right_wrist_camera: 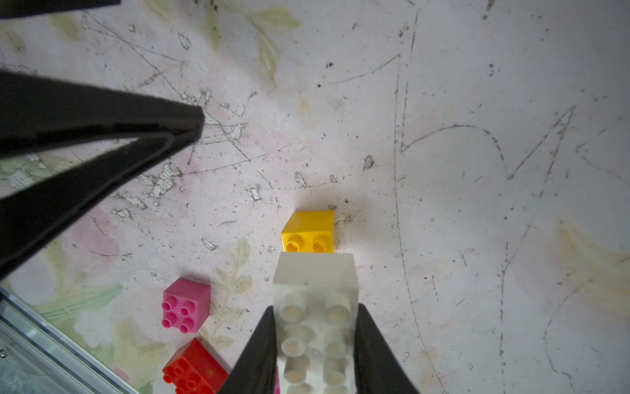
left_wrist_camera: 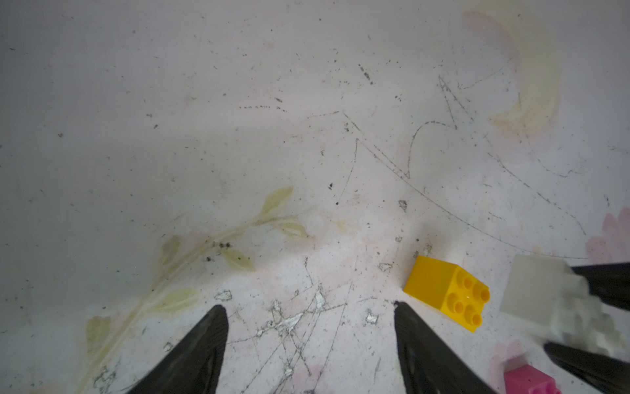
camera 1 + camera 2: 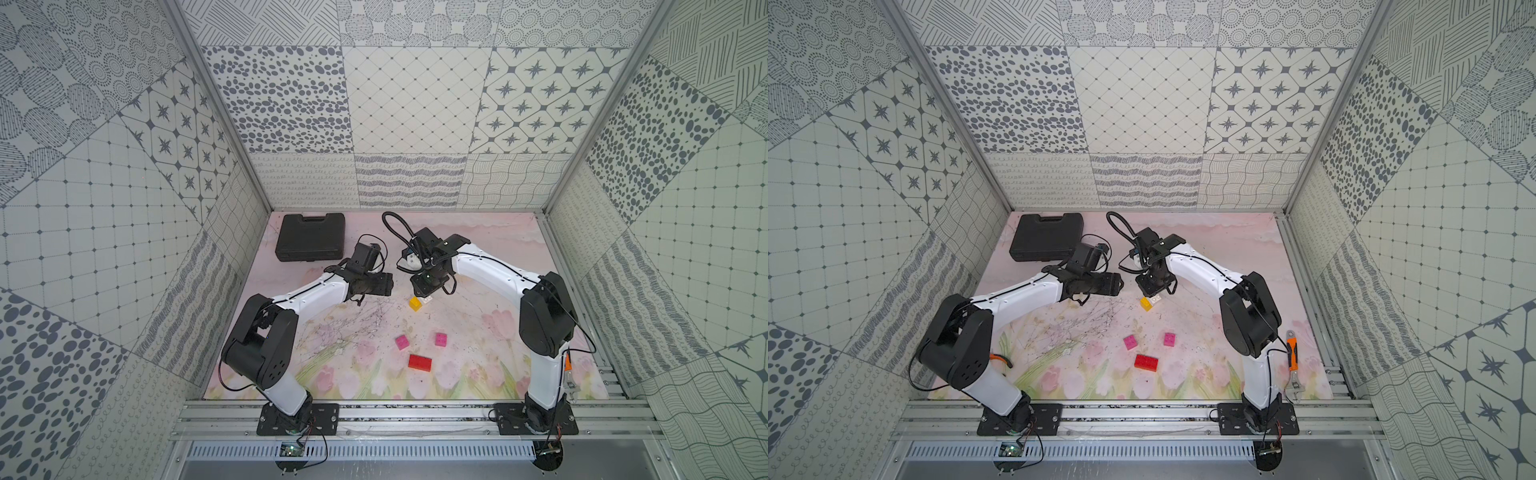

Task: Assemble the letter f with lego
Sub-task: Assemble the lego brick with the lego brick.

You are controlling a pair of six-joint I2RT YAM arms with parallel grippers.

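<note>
On the scuffed floral mat [image 3: 478,328], my right gripper [image 1: 316,307] clamps the white rectangular brick [image 1: 315,273] in the air, higher than the yellow square brick [image 1: 308,225]; I should align studs squarely before pressing, left gripper [image 2: 306,305] open, empty.

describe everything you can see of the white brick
The white brick is a rectangular plastic piece, glossy and slightly translucent, with two rows of round studs. The right tool is shut on its long sides, studs facing the wrist camera, and one end sticks out past the fingertips. That free end is in the air, higher than the yellow brick; they don't touch.
</note>
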